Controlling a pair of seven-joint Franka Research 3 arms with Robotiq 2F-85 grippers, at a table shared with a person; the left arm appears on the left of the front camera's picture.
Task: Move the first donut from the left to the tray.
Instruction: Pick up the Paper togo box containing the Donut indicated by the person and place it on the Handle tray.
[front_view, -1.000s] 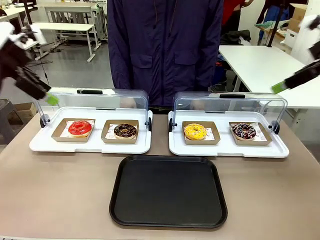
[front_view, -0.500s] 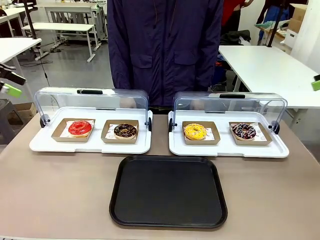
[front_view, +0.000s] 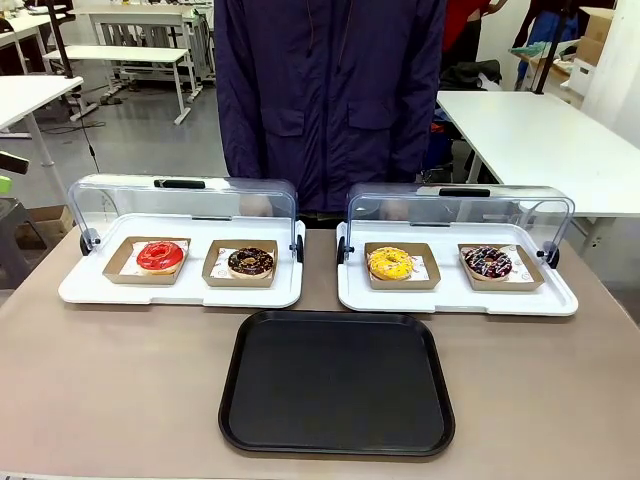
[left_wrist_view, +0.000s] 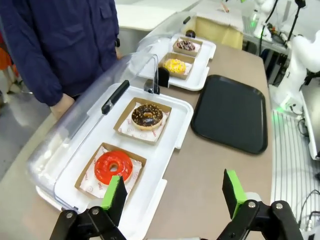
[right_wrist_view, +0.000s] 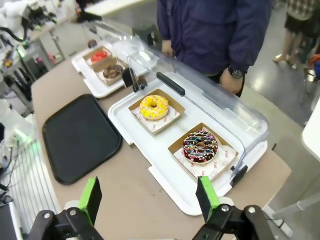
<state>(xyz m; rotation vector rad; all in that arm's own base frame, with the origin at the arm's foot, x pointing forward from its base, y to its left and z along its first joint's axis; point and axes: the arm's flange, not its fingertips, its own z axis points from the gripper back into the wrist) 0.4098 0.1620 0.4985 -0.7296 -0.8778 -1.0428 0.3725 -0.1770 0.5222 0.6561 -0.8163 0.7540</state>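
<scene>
Across the brown worktop, found the first donut from the left seated in its cardboard holder on a white tray, clear lid raised for access, saw the black tray bare just in front to receive it, held left tool and right tool wide, gripping nothing.

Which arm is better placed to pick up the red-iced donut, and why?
Left, probably. The open left pincer is the nearer one to the red-iced donut, though still high up and well off to its left. The right pincer hangs off past the other display tray, beyond the sprinkled chocolate donut.
</scene>
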